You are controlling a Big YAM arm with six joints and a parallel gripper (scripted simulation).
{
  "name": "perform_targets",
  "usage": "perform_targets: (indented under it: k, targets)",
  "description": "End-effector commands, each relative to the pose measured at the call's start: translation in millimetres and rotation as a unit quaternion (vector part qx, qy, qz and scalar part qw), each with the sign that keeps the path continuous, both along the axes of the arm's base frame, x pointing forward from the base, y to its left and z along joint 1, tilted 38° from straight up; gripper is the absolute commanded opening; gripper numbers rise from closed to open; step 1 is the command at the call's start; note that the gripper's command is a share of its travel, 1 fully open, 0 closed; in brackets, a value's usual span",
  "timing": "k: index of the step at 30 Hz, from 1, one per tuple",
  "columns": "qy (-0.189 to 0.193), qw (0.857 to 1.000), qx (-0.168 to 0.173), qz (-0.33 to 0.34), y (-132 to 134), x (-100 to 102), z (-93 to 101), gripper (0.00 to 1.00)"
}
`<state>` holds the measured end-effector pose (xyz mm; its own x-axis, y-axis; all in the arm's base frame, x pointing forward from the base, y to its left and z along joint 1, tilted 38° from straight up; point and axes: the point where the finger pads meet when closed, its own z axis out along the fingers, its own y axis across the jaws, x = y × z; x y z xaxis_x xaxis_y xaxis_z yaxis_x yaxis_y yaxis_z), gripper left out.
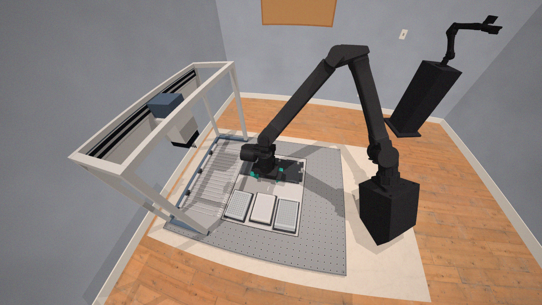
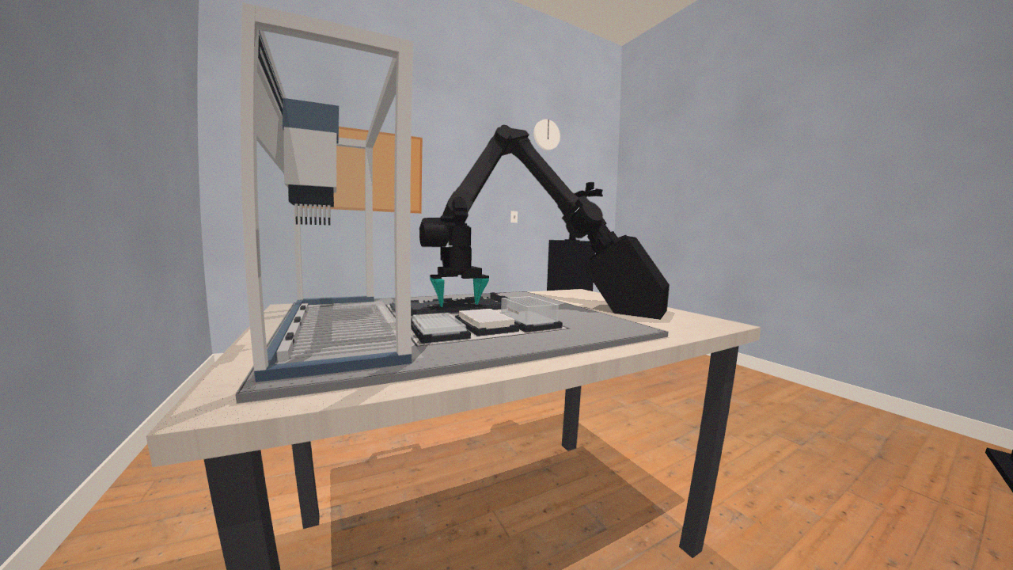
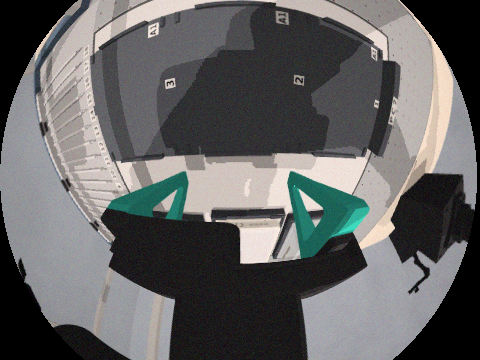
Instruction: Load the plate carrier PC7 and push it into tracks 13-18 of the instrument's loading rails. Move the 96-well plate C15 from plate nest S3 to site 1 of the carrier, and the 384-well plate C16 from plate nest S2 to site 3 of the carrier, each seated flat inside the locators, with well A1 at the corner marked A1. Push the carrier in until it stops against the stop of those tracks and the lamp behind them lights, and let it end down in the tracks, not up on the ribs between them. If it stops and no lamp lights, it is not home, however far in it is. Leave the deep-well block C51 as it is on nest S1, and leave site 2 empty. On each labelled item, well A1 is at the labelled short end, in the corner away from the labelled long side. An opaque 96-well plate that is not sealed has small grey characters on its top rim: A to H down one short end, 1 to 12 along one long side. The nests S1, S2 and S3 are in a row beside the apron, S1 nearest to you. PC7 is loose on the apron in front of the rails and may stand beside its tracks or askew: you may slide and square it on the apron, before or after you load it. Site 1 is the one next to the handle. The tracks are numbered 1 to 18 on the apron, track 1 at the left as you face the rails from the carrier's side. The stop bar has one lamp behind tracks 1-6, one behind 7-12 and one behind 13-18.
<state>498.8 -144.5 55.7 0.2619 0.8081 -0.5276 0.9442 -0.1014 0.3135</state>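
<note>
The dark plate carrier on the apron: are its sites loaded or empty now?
Empty. In the wrist view the dark plate carrier shows only bare numbered sites, and all three pale plates sit in their nests beside the apron.

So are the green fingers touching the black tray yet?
Cannot tell. In the exterior view the fingertips reach down to the tray, but no view shows contact or gap plainly.

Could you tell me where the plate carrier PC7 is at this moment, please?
In the top view, the dark plate carrier PC7 lies on the apron, between the loading rails and the arm's pedestal, beyond the three nests, directly beneath the open gripper.
</note>
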Motion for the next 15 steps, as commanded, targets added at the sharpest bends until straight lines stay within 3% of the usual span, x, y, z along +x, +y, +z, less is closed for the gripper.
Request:
perform_targets:
  k: [1, 5, 15]
  targets:
    - [-0.002, 1.0, -0.003, 0.017, 7, 9, -1.5, 1.0]
    - [-0.002, 1.0, -0.003, 0.005, -7, 6, -4.5, 1.0]
    - [-0.002, 1.0, -0.003, 0.005, -14, 8, -11.8, 1.0]
